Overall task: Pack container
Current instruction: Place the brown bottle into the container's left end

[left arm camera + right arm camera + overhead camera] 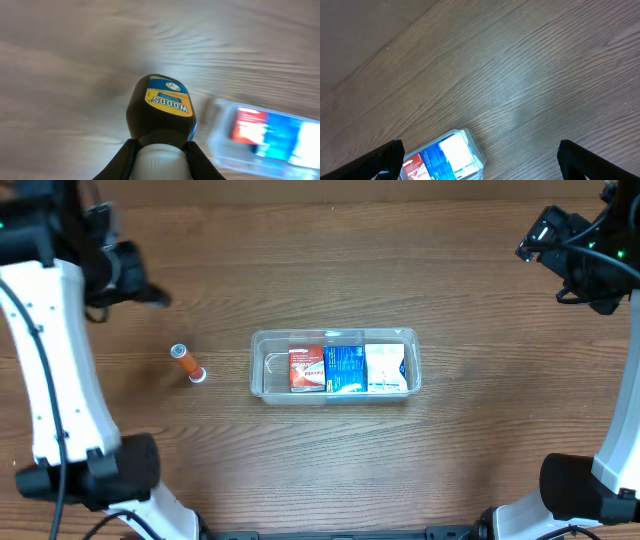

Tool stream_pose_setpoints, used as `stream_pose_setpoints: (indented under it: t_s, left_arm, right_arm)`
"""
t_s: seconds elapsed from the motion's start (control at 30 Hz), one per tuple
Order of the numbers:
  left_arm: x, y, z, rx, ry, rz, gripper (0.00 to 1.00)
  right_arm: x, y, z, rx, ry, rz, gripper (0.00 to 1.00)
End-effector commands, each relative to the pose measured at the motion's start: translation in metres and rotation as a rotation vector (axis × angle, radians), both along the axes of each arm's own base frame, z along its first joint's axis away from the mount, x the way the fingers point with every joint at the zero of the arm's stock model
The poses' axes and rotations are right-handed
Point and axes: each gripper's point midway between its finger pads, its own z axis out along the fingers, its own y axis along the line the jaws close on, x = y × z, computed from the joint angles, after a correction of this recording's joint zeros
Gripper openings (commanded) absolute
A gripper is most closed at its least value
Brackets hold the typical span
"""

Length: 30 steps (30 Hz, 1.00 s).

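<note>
The clear plastic container [262, 370] lies at the table's middle. It holds a red box [306, 368], a blue box [346, 368] and a white box [386, 367] side by side; its left end is bare. My left gripper [161, 152] is shut on the white cap of a dark brown bottle [161, 107] with a yellow and blue label. It is held above the table at the far left [148, 292], away from the container [220, 137]. My right gripper [480, 146] is open and empty, high at the far right [535, 242], with the container [478, 150] off to its left.
A small orange bottle [186, 363] with a white cap stands upright on the wooden table, left of the container. The arms' white links stand along the left and right edges.
</note>
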Motion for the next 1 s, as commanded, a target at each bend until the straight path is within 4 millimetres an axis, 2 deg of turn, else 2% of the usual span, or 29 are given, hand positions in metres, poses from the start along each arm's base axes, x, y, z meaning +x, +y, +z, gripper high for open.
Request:
stream_pose_setpoints:
  t_s: [0.0,0.1,0.2,0.27,0.37,0.53,0.9,0.97]
  left_arm:
    - [-0.008,-0.081,0.031,-0.101,-0.084,-0.081,0.04]
    - [-0.007,-0.129,0.020,-0.067,-0.070,-0.128,0.04]
    - [-0.004,-0.159,0.004,0.010,-0.058,-0.123,0.04]
    - [-0.005,-0.176,-0.015,0.048,-0.028,-0.104,0.04]
    - [-0.010,-0.195,-0.057,0.063,0.058,-0.092,0.04]
    - [-0.023,-0.188,-0.125,0.092,0.196,0.029,0.04]
    - [-0.028,-0.166,-0.204,0.139,0.227,0.162,0.04]
    - [-0.030,-0.166,-0.212,0.138,0.232,0.163,0.04]
  right_arm:
    - [-0.002,-0.001,0.011,-0.005,-0.036,-0.004,1.00]
    - [-0.002,-0.001,0.011,-0.005,-0.036,-0.004,1.00]
    - [-0.002,-0.001,0.011,-0.005,-0.036,-0.004,1.00]
    - [-0.002,-0.001,0.011,-0.005,-0.037,-0.004,1.00]
    - [-0.002,-0.001,0.011,-0.005,-0.037,-0.004,1.00]
    - [-0.002,-0.001,0.011,-0.005,-0.036,-0.004,1.00]
    - [-0.002,-0.001,0.011,-0.005,-0.037,-0.004,1.00]
    - [-0.002,-0.001,0.011,-0.005,-0.037,-0.004,1.00]
